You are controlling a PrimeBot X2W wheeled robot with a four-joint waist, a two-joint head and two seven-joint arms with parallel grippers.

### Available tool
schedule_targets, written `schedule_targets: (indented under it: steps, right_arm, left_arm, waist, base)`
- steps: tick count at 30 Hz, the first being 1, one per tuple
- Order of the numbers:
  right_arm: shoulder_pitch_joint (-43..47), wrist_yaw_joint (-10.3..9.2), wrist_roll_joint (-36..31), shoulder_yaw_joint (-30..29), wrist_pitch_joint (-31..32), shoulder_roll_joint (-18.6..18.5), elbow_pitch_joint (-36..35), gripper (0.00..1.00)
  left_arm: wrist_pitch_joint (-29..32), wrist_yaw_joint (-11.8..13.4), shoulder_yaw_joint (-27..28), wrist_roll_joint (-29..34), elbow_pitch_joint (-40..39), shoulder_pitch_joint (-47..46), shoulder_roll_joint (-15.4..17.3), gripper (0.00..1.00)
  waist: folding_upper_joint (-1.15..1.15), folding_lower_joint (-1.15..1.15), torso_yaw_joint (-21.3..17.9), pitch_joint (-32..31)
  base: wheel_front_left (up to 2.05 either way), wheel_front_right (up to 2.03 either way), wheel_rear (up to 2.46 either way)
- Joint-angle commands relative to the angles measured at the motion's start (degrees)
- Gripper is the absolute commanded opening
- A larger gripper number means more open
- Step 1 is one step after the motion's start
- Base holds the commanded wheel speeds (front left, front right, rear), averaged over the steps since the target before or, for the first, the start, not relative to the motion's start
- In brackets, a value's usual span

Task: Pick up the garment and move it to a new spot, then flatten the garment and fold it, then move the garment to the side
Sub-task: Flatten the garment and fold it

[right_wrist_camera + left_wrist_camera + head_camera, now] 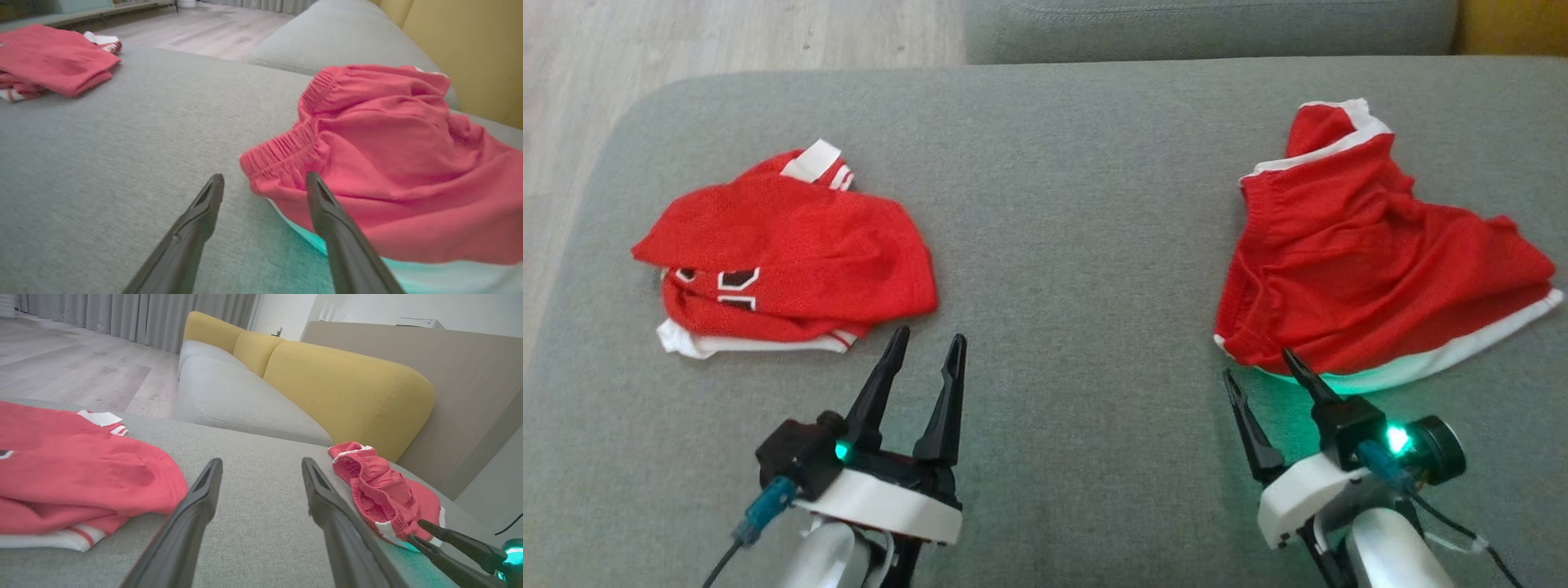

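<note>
A crumpled red garment point(1372, 269) with a white hem and an elastic waistband lies at the right of the grey cushion point(1078, 245). It also shows in the right wrist view point(388, 163) and the left wrist view point(380, 490). My right gripper point(1259, 363) is open at its near left corner. One finger point(327, 212) lies against the fabric's edge, the other over bare cushion, and nothing is gripped point(264, 175). My left gripper point(929, 335) is open and empty point(261, 460), just right of a folded red jersey point(784, 253).
The folded jersey point(69, 477) has white trim and dark number print and sits near the cushion's left edge. Wooden floor point(686, 41) lies beyond that edge. A second grey seat point(237, 400) and yellow backrests point(347, 388) stand behind. Bare cushion separates the two garments.
</note>
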Motion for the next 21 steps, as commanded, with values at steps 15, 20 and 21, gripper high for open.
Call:
schedule_targets:
  steps: [15,20,21]
  right_arm:
    - [-10.8,-0.04,1.9,-1.4,6.4,-0.2,11.7,0.0]
    - [-12.3,-0.04,9.5,3.2,2.6,-0.2,12.4,0.0]
    - [-12.6,-0.04,10.9,4.5,2.0,-0.2,12.3,0.0]
  left_arm:
    - [-0.5,-0.3,0.2,-0.6,-1.6,-3.5,0.7,1.0]
    - [-0.5,-0.3,0.3,-0.6,-1.3,-3.4,0.8,1.0]
    - [-0.5,-0.3,0.4,-0.6,-1.3,-3.4,0.8,1.0]
  waist:
    - [0.0,0.0,3.2,3.1]
    - [0.0,0.0,2.9,2.3]
    - [0.0,0.0,2.9,2.2]
  base:
    - [0.0,0.0,0.0]
    - [0.0,0.0,0.0]
    - [0.0,0.0,0.0]
